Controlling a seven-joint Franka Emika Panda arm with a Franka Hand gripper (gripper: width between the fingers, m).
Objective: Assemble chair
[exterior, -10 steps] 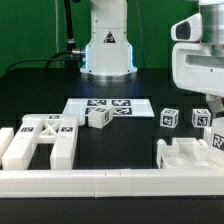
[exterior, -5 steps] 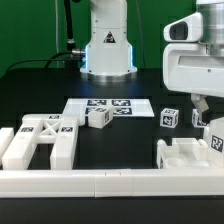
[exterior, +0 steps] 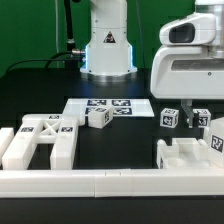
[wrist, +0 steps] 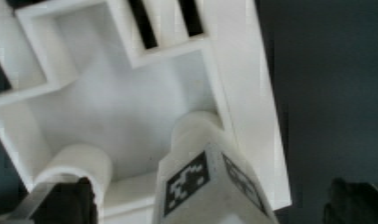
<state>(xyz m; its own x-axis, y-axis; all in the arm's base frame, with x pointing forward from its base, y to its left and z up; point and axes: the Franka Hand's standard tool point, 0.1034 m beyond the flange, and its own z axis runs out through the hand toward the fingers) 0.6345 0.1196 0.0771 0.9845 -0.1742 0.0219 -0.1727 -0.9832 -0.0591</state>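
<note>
Rail: white rail (exterior: 100,182), nearest, across 6 o'clock of the exterior view.
Frame: chair frame (exterior: 40,140), lying flat at 8 o'clock, just behind the rail.
Seat: chair seat (exterior: 185,155), at 4 o'clock, just behind the rail.
Gripper: gripper (exterior: 190,112) at 3 o'clock, over the seat's far edge; jaws wide apart, gripping nothing. In the wrist view a tagged white part (wrist: 204,178) stands between the fingers (wrist: 61,200).
Cubes: centre cube (exterior: 97,117) touching the marker board; two cubes (exterior: 169,118) at 3 o'clock, beside the gripper.
Marker board: marker board (exterior: 105,104), flat, at 12 o'clock of the centre cube.
Base: arm base (exterior: 108,50), 12 o'clock, farthest.
</note>
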